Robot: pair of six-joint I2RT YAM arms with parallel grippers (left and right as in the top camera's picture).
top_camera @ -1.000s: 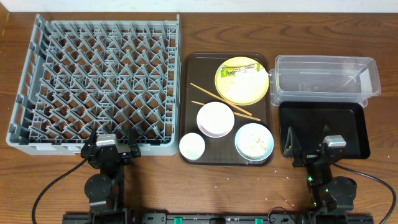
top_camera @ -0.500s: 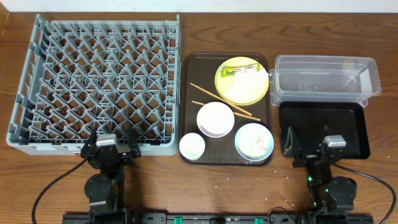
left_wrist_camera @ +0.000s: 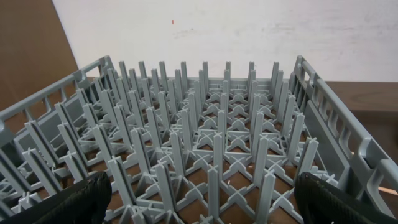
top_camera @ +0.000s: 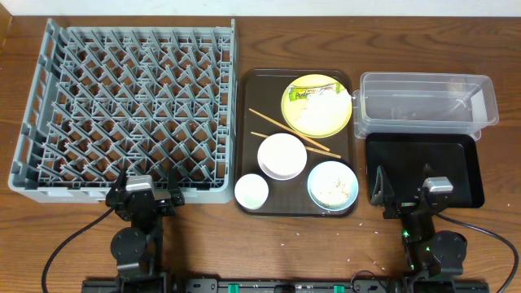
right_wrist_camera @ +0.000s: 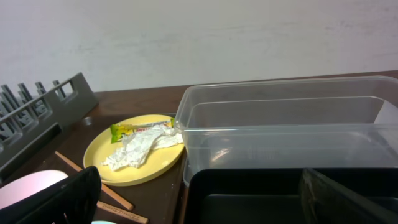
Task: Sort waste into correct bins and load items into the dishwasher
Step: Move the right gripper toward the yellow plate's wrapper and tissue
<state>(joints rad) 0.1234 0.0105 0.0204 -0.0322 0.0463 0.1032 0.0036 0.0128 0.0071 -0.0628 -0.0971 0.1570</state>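
Wood surface [top_camera: 244, 244], near edge: my left tool [top_camera: 146, 190] is apart, empty, by rack [top_camera: 65, 192] wall. My right tool [top_camera: 404, 192] is apart, empty, over black tray [top_camera: 456, 163]. Mid, on brown tray [top_camera: 248, 138]: cup [top_camera: 251, 191], blue bowl [top_camera: 313, 185] w/ rice, white bowl [top_camera: 282, 155], chopsticks [top_camera: 273, 122], plate [top_camera: 287, 114] w/ wrapper [top_camera: 313, 91] + paper [top_camera: 319, 114]. Far right: tub [top_camera: 427, 79].

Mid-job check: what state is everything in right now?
dish rack: empty
yellow plate: holds wrapper, crumpled paper
white bowl: empty
light blue bowl: rice scraps inside
white cup: empty
chopsticks: lying on serving tray
clear tub: empty
black tray: empty
left gripper: open
right gripper: open
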